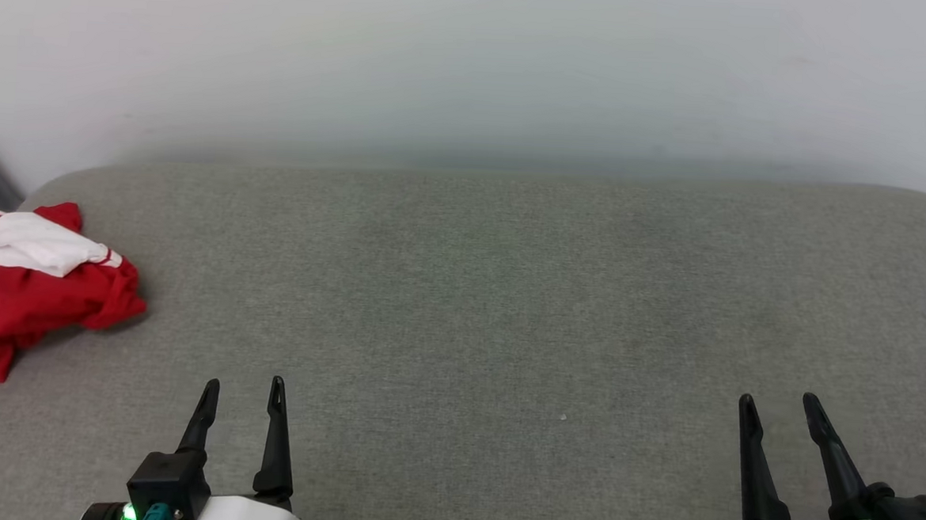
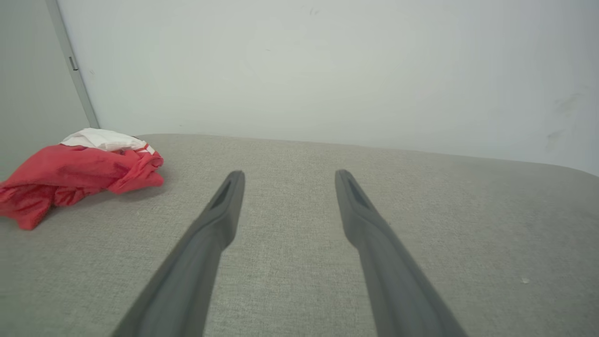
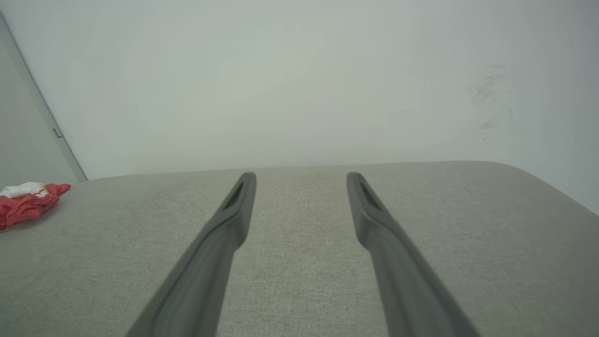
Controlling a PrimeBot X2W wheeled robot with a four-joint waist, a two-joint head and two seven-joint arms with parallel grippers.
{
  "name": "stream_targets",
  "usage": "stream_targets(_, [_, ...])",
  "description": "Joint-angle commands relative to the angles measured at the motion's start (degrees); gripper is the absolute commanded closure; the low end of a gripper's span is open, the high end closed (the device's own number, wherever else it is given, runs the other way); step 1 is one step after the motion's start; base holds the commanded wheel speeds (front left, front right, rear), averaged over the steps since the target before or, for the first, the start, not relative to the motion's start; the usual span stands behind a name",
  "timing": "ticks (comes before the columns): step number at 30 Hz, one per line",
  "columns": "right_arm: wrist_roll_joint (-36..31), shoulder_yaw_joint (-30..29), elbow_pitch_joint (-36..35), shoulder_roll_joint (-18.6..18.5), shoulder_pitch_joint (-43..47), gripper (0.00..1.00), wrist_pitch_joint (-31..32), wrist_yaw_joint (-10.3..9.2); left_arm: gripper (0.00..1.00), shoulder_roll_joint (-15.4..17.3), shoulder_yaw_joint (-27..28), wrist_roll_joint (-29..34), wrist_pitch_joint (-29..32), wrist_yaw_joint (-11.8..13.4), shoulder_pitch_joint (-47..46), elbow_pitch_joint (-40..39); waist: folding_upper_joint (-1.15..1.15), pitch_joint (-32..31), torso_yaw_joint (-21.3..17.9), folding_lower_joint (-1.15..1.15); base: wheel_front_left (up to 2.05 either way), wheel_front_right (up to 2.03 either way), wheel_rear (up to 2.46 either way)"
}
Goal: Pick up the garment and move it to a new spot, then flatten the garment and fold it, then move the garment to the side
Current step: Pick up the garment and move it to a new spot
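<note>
The garment (image 1: 29,293) lies crumpled in a heap at the far left of the grey cushioned surface (image 1: 477,292), red with a white sleeve on top. The left wrist view has the garment (image 2: 75,171) at its left, and it sits small at the left edge of the right wrist view (image 3: 28,202). My left gripper (image 1: 244,387) stands open at the lower left, well to the right of the heap and apart from it. At the lower right my right gripper (image 1: 778,405) is open too, with nothing between its fingers.
A pale wall (image 1: 473,62) rises right behind the surface. A grey vertical strip (image 2: 72,65) runs down the wall near the left corner. The surface's rounded back corners show at left and right.
</note>
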Motion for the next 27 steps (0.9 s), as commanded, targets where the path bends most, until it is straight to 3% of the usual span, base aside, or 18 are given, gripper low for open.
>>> stream_targets(1, [-0.28, 0.2, -0.07, 0.03, 0.77, 0.0, -0.12, -0.02, 0.0, 0.01, 0.29, 0.15, -0.16, 0.03, -0.18, 0.04, 0.0, 0.01, 0.6, 0.0, 0.0, 0.0, 0.0])
stream_targets(27, [-1.99, 2.51, -1.04, 0.03, 2.15, 0.0, -0.12, -0.02, 0.0, 0.0, 3.87, 0.57, -0.16, 0.36, 1.09, -0.2, 0.0, -0.76, 20.44, 0.0, 0.0, 0.0, 0.0])
